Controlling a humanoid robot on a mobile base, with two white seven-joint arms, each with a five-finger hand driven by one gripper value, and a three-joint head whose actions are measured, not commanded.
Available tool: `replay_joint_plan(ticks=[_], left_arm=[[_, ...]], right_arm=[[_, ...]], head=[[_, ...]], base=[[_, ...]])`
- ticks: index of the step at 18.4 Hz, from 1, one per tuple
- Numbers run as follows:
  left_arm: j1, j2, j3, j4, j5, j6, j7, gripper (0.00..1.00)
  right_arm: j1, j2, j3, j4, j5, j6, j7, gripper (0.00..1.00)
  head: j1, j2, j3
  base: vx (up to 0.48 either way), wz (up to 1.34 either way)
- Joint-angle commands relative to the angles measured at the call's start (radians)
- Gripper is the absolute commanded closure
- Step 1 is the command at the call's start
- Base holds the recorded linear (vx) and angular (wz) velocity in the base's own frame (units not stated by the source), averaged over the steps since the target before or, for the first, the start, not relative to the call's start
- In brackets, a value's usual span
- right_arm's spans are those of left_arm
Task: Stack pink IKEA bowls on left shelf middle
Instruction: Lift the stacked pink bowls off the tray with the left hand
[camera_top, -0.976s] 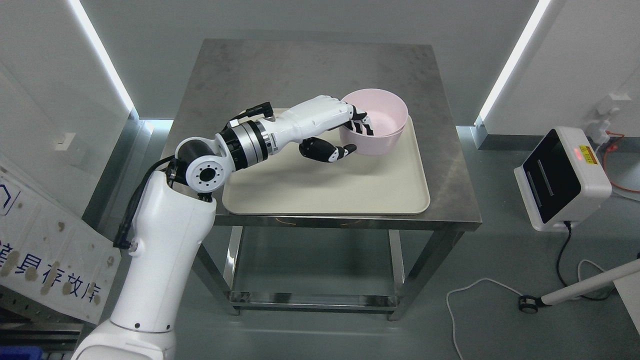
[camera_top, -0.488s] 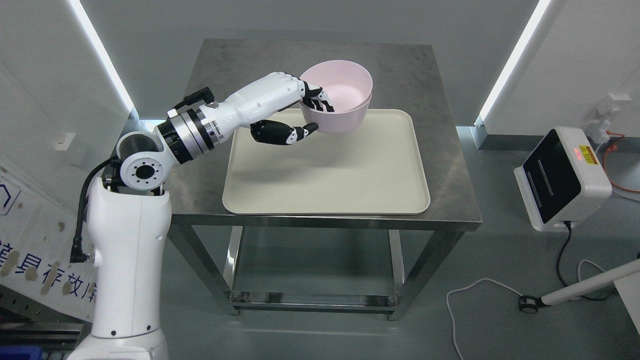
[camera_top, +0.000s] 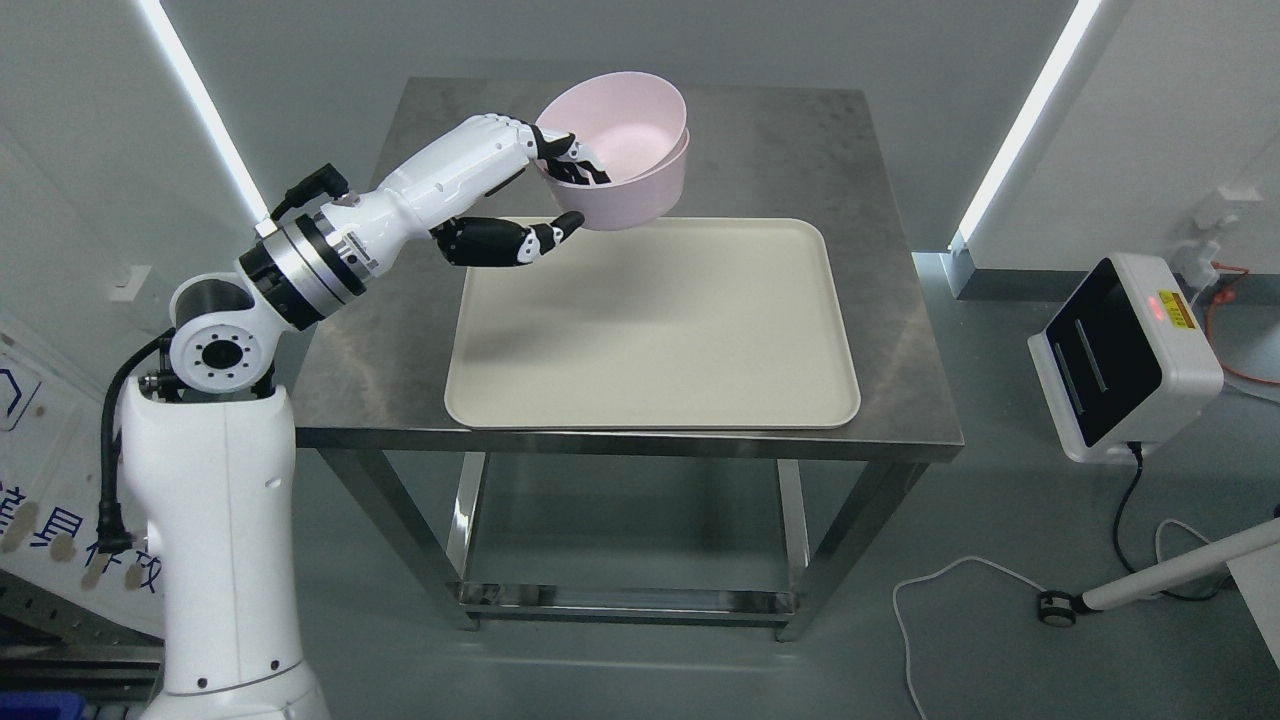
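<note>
Two nested pink bowls (camera_top: 630, 155) hang tilted in the air above the far left part of the steel table (camera_top: 780, 140). My left hand (camera_top: 560, 195) is shut on their near rim, with black fingers (camera_top: 570, 165) inside the bowl and the thumb (camera_top: 520, 240) under it. The white left arm rises from the lower left of the head view. A beige tray (camera_top: 680, 330) lies bare on the table below and to the right of the bowls. My right arm does not show.
The table has a lower rail and shelf frame (camera_top: 620, 600). A white box device with a black screen (camera_top: 1120, 360) stands on the floor at the right, with cables (camera_top: 950, 590) beside it. A printed board (camera_top: 50, 520) leans at the far left.
My left arm has lifted the nested bowls off the tray's far right corner and carried them up and to the left. The arm's shoulder has swung left too.
</note>
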Motion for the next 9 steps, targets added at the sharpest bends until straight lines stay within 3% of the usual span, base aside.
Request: replay_joint_plan(ticks=[1,6,9], left_arm=[[0.022,0.020,0.090,-0.043,0.041,-0.001,0.000,0.97],[0.115,0.022,0.083,-0.043,0.093,-0.110,-0.002,0.97],[0.177,0.063,0.086,-0.045,0.179,-0.176,-0.002,0.97]], right_arm=[[0.029,-0.017,-0.012,-0.034,0.000,0.006,0.000,0.00],[0.029,-0.017,-0.012,-0.034,0.000,0.005,0.000,0.00],[0.029,-0.017,-0.011,-0.034,0.000,0.005,0.000,0.00]], head=[[0.0000,0.000,0.000],[0.0000,0.000,0.000],[0.0000,0.000,0.000]], base=[[0.000,0.00],[0.000,0.00],[0.000,0.00]])
